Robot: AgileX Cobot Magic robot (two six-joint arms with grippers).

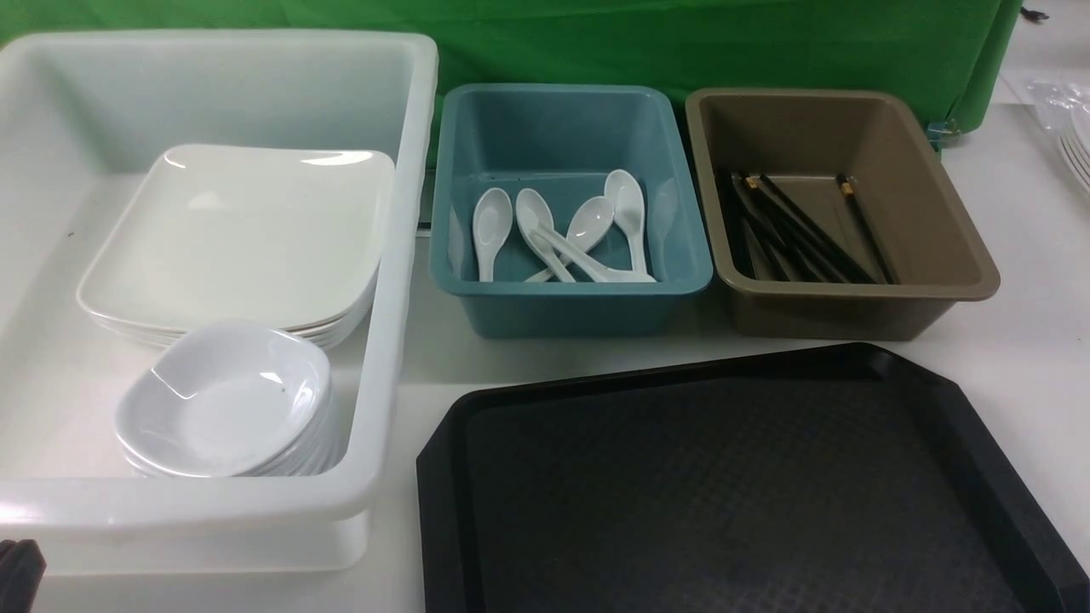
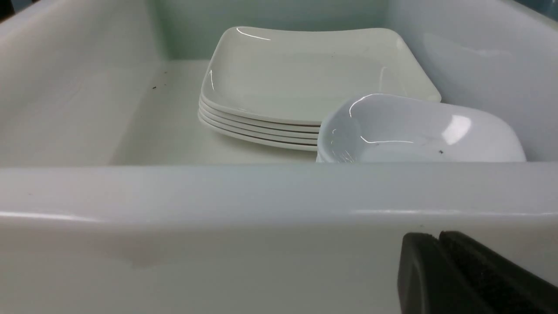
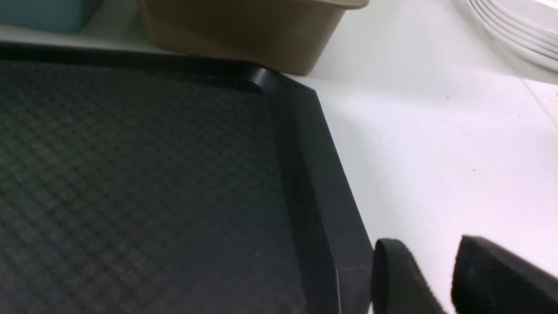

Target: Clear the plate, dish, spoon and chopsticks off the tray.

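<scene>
The black tray [image 1: 732, 494] lies at the front right, with nothing on the part I see; its diamond texture fills the left half of the right wrist view [image 3: 130, 174]. A white square plate [image 1: 247, 230] [image 2: 305, 74] tops a stack inside the white bin. In front of it a small white dish [image 1: 226, 396] [image 2: 418, 131] tops another stack. Several white spoons [image 1: 492, 217] lie in the teal bin, and black chopsticks [image 1: 800, 230] in the brown bin. My left gripper [image 1: 17, 570] [image 2: 438, 237] is shut and holds nothing, just outside the white bin's near wall. My right gripper [image 3: 429, 240] stands open over the table beside the tray's right rim.
The white bin [image 1: 400, 255] [image 2: 218, 192] fills the left side. The teal bin [image 1: 562, 111] and the brown bin [image 1: 937, 213] [image 3: 244, 30] stand behind the tray. A stack of white plates [image 1: 1077, 145] [image 3: 514, 30] sits at the far right of the table.
</scene>
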